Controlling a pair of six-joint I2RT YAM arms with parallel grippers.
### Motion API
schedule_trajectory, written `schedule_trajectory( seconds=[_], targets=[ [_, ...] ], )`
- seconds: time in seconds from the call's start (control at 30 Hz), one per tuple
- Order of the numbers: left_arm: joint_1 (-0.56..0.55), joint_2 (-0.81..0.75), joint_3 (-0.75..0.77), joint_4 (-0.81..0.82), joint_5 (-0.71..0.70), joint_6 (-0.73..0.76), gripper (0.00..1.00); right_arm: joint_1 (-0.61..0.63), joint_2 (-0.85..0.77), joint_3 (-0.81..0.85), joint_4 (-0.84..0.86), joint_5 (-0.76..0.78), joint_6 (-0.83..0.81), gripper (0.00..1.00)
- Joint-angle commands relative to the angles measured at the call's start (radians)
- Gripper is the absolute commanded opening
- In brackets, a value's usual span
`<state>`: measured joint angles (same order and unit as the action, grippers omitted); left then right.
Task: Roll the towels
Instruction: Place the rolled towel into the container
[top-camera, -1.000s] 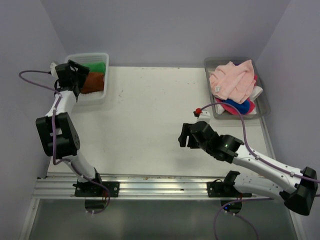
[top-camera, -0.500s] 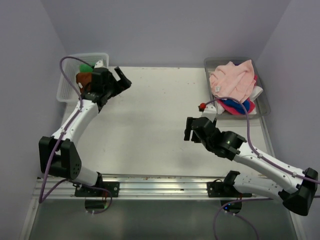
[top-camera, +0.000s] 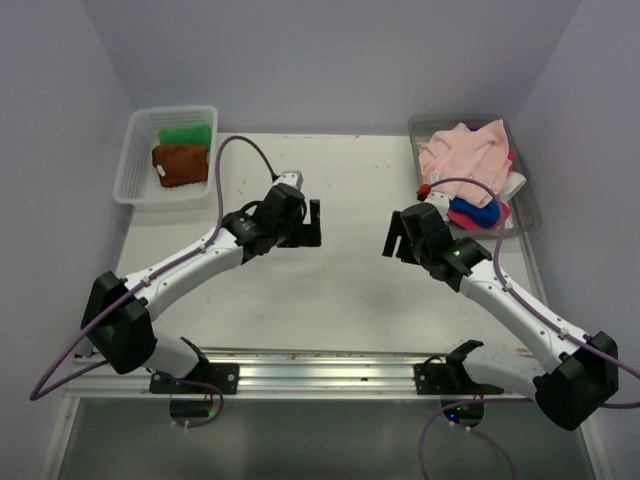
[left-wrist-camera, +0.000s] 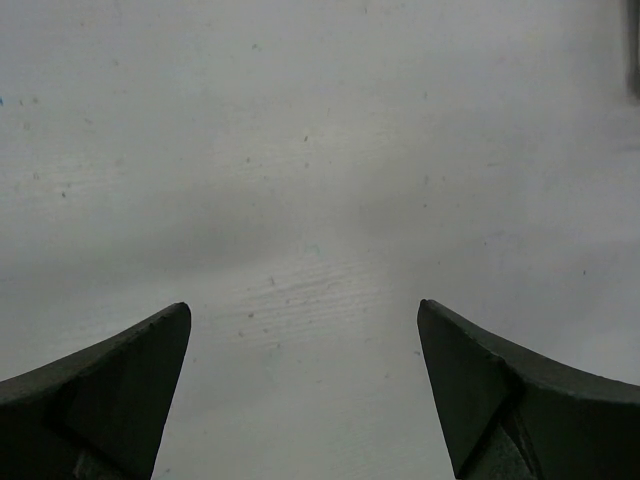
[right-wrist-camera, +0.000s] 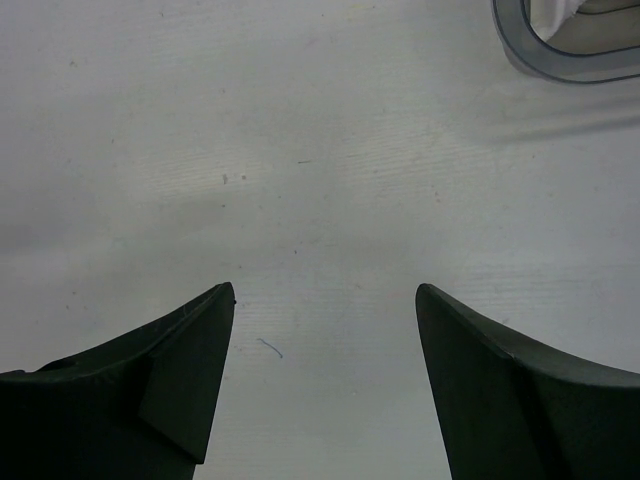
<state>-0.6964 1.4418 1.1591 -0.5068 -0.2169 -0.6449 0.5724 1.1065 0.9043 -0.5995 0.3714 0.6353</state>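
Observation:
Rolled green (top-camera: 187, 133) and rust brown (top-camera: 180, 165) towels lie in the white basket (top-camera: 128, 165) at the back left. A pink towel (top-camera: 463, 160) is heaped over blue (top-camera: 478, 216) and white (top-camera: 515, 186) towels in the grey tray (top-camera: 527, 203) at the back right. My left gripper (top-camera: 312, 222) hovers open over the bare table middle, nothing between its fingers (left-wrist-camera: 120, 370). Facing it from the right is my right gripper (top-camera: 393, 236), also open and empty above bare tabletop (right-wrist-camera: 325, 295). No towel lies on the table.
The grey tray's near corner (right-wrist-camera: 560, 70) shows at the top right of the right wrist view. Purple walls close in the table at the back and sides. A metal rail (top-camera: 300, 372) with both arm bases runs along the near edge.
My left arm has swung out of the basket to the table's middle, leaving the towels uncovered. My right arm has moved back and toward the tray, its jaws slightly wider.

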Motion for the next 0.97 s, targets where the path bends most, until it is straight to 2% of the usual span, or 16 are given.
schedule_trajectory(
  seconds=[0.0,0.23,0.43,0.7,0.83,0.93],
  targets=[
    [-0.025,-0.033,-0.045,-0.070,-0.071,-0.027,1.00,-0.008,-0.004,-0.001,0.026,-0.040,0.015,0.78],
    [-0.058,-0.126,-0.168,-0.024,-0.068,-0.039,1.00,-0.008,-0.072,-0.027,-0.025,0.020,0.041,0.83],
    [-0.107,-0.147,-0.240,0.094,0.010,0.046,1.00,-0.008,-0.102,-0.047,-0.048,0.043,0.052,0.83],
    [-0.189,-0.101,-0.197,0.103,-0.091,0.117,1.00,-0.008,-0.123,-0.061,-0.062,0.061,0.060,0.83],
    [-0.189,-0.118,-0.196,0.154,-0.023,0.149,1.00,-0.009,-0.137,-0.068,-0.065,0.076,0.063,0.83],
    [-0.189,-0.124,-0.206,0.195,0.013,0.119,1.00,-0.009,-0.143,-0.070,-0.062,0.086,0.064,0.83]
  ],
)
